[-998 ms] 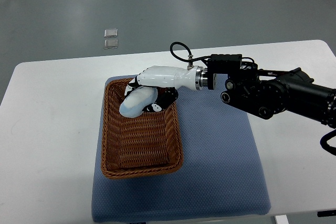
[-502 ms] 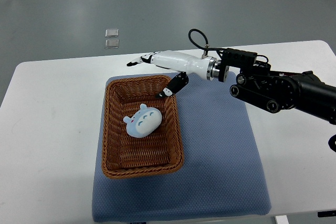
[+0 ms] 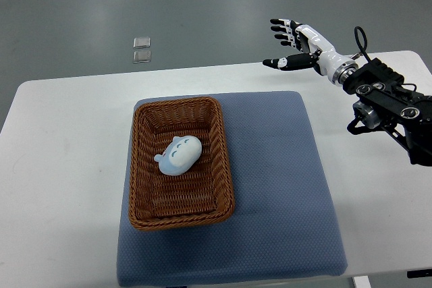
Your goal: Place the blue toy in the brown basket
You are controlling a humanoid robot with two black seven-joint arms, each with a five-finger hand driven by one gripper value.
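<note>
Top view: the blue toy point(image 3: 178, 154), a rounded pale-blue figure with a lighter belly, lies inside the brown basket point(image 3: 138, 166), roughly at the middle of its woven floor, tilted with one end toward the far right. Nothing touches it. The brown basket sits on the left part of a blue mat point(image 3: 277, 187), its long side running near to far. The mat covers the middle of a white table point(image 3: 64, 166).

The right hand point(image 3: 291, 45) is raised at the far right, beyond the mat's far-right corner and well apart from the basket. Its white-and-black fingers point(image 3: 279, 30) are spread apart and hold nothing, the thumb pointing left. Its black arm point(image 3: 391, 109) comes in from the right edge over the table's right end.

On the grey floor beyond the table's far edge, two small clear squares point(image 3: 142, 49) lie just beside each other.
</note>
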